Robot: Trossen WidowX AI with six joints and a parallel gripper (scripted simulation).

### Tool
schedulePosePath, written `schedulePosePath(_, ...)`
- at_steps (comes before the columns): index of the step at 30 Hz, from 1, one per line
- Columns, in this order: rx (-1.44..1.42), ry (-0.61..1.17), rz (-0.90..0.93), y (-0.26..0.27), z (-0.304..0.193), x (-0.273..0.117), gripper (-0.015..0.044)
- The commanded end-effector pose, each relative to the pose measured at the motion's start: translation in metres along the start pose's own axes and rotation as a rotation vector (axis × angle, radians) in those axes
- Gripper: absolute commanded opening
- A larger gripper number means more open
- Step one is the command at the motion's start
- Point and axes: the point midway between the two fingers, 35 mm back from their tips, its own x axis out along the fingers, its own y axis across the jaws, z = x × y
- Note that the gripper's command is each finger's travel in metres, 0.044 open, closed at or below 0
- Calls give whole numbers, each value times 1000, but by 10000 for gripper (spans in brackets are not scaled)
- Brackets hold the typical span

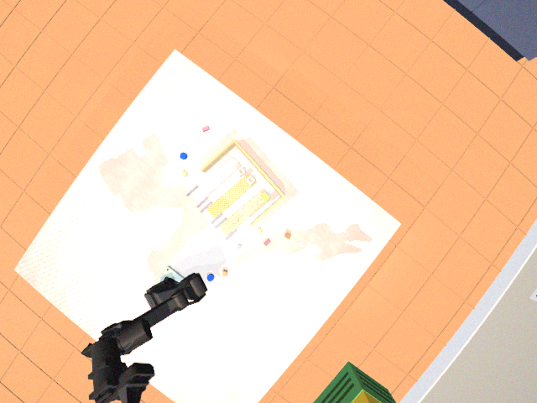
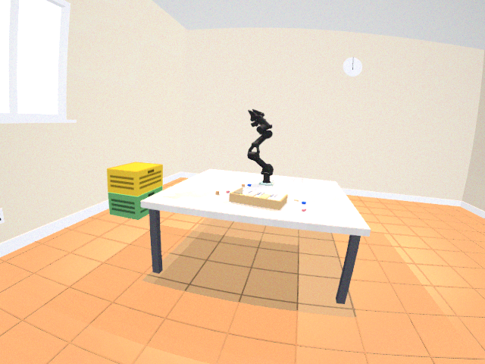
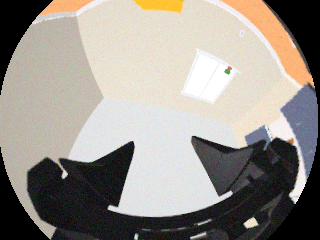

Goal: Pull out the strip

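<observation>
My gripper [image 3: 163, 142] is open and empty, its two black fingers wide apart against wall and ceiling. The raised arm [image 2: 255, 146] holds it high above the table, away from the strips. A three-sided wooden tray [image 1: 259, 168] [image 2: 256, 199] holds several long strips side by side. One is a yellow patterned strip [image 1: 229, 197], another a speckled tan strip [image 1: 243, 214]; paler ones lie among them. Small white cubes [image 1: 240, 171] [image 1: 250, 179] with dark marks sit near the strips' walled ends. A green cube [image 1: 265, 196] sits at the speckled strip's end. The labels are too small to read.
Blue discs [image 1: 183, 155] [image 1: 210, 277], red blocks [image 1: 205, 128] [image 1: 267, 242] and small tan and orange-brown blocks [image 1: 224, 272] [image 1: 288, 234] lie around the tray on the table [image 1: 303, 277]. A yellow crate [image 2: 135, 178] stands on a green crate [image 2: 127, 204] beside the table.
</observation>
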Motion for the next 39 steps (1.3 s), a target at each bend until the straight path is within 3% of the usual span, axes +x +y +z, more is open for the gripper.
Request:
schedulePosePath(1,3,3,8,2,0,0,400)
schedulePosePath(10,121,227,398,99,-36,-30,400)
schedulePosePath(21,131,724,771,162,-111,-136,400)
schedulePosePath(29,24,1178,883,140,-163,-236,400)
schedulePosePath(39,-253,1737,816,39,-186,-341,400)
